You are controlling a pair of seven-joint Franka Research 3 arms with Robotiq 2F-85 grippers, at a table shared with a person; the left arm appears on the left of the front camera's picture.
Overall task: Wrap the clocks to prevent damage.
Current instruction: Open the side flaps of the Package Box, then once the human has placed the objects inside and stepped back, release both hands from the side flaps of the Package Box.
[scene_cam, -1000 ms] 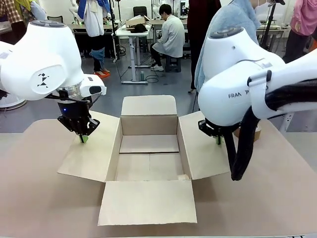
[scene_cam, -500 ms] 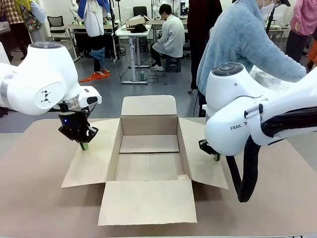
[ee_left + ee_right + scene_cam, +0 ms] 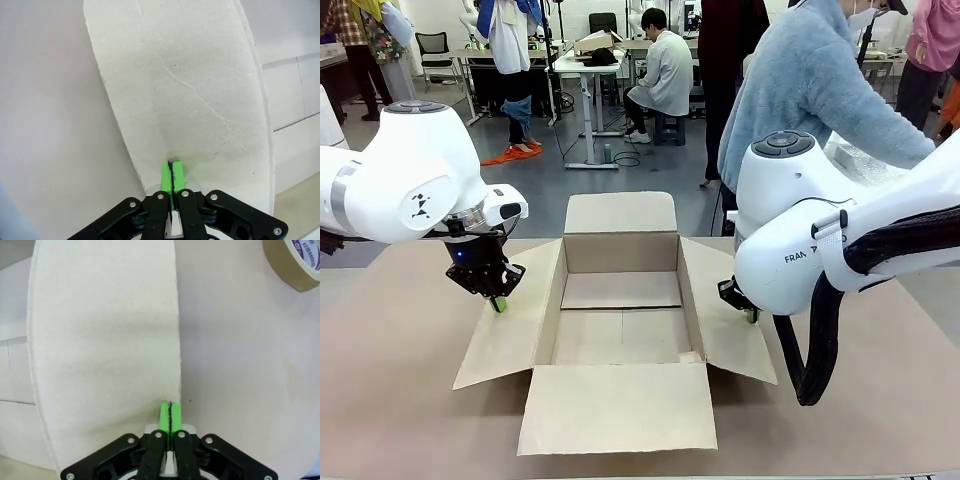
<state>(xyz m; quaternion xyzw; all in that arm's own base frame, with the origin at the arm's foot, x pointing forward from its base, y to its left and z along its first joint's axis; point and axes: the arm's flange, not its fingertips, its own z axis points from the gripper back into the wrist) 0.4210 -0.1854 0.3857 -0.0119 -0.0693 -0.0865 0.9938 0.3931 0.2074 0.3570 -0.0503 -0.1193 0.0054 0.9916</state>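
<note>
The left gripper [image 3: 498,305] has its green pads pressed together with nothing between them. Its tips appear to bear down on the left flap [image 3: 510,345] of the open cardboard box [image 3: 620,252]. In the left wrist view that flap spreads out ahead of the fingertips, with bare table [image 3: 50,125] off to one side. The right gripper [image 3: 752,316] is likewise closed on nothing, with its tips on the right flap [image 3: 720,335]. In the right wrist view, that flap's edge runs just beside the pads. My reading is that both arms pin the side flaps outward and down so the box mouth is held wide for packing. A roll of brown tape [image 3: 295,262] lies on the table well ahead of the right fingers, probably for sealing later. The box floor between the two grippers is bare cardboard; where the clocks are I cannot tell. A person [image 3: 810,80] in a pale blue fleece leans at the far side, beyond the right gripper.
</note>
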